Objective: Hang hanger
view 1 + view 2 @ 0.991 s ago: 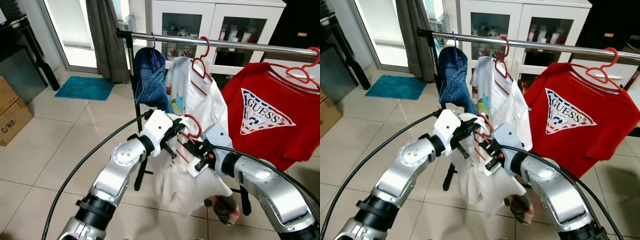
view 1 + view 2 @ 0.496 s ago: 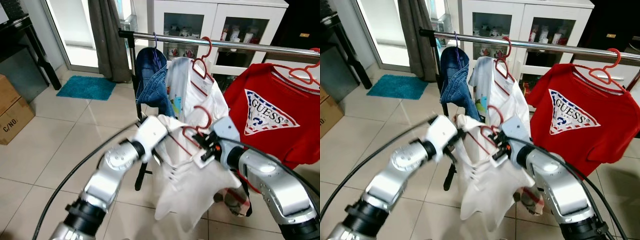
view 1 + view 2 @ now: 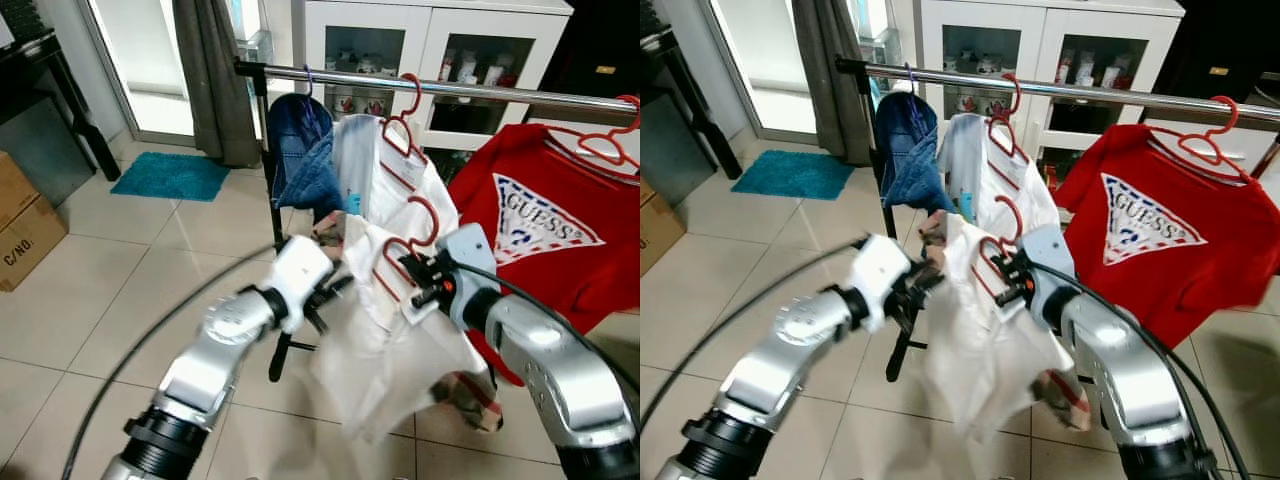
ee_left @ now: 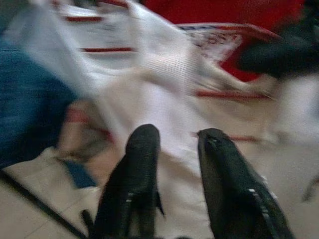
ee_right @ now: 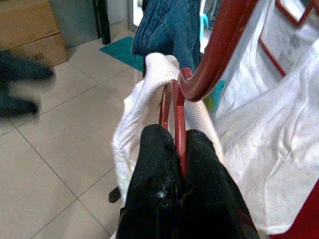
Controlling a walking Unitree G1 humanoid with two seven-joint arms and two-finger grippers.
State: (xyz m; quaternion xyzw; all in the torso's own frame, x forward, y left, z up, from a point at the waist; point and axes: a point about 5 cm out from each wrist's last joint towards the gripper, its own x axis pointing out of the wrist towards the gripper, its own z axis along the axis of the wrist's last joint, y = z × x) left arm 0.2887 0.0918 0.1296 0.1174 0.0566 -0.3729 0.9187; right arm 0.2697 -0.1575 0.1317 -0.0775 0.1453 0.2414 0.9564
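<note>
The right pincer is clamped on a red hanger, its two black fingers pressed together on the thin red wire just below the hook, as the right wrist view shows. The hanger is a slim red frame with a curved hook standing upward, and a white shirt is draped over it, hanging down in loose folds toward the floor. It is held in the air below the rail, in front of another white shirt on its own red hanger, between the jeans near the rail's left end and the red shirt toward its right. The left pincer is slightly open with nothing between its fingers, just beside the shirt's left edge.
</note>
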